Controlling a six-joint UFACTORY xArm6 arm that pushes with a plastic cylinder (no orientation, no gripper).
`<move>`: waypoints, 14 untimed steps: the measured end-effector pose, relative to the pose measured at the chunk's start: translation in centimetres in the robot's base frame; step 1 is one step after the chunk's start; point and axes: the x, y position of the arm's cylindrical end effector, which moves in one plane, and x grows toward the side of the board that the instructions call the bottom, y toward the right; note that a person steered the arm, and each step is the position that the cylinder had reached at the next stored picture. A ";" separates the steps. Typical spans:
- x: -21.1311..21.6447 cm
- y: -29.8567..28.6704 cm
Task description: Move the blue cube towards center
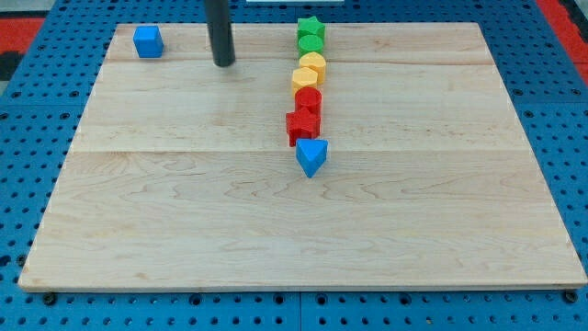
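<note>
The wooden board [184, 230] fills nearly all of my view, a pale rectangle lying on a blue pegboard surface [28, 110] that shows around its edges. Next in size is the line of blocks running down from the view's top just right of the middle: a green star [311, 29] and a second green block [310, 43] whose shape I cannot make out, then two yellow blocks [310, 71] pressed together, a red cylinder-like block [309, 99], a red star-like block [301, 126], and at the bottom of the line a blue triangular block [311, 155]. They touch or nearly touch all the way down. The blue cube [148, 41], the piece I am after, sits alone near the board's top-left corner, well apart from that line. My rod carries no jaws, so there is nothing to open or close; my tip [224, 63] rests on the board near the top edge, to the right of the cube and slightly lower in the view. That is what matters: the cube lies to the tip's left, yet the centre is down and to the right, so I judge I must get round to the cube's upper-left side before pushing.
</note>
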 end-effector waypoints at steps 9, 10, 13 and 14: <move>19.2 -3.1; 19.7 -4.9; 21.7 0.3; 20.8 -5.2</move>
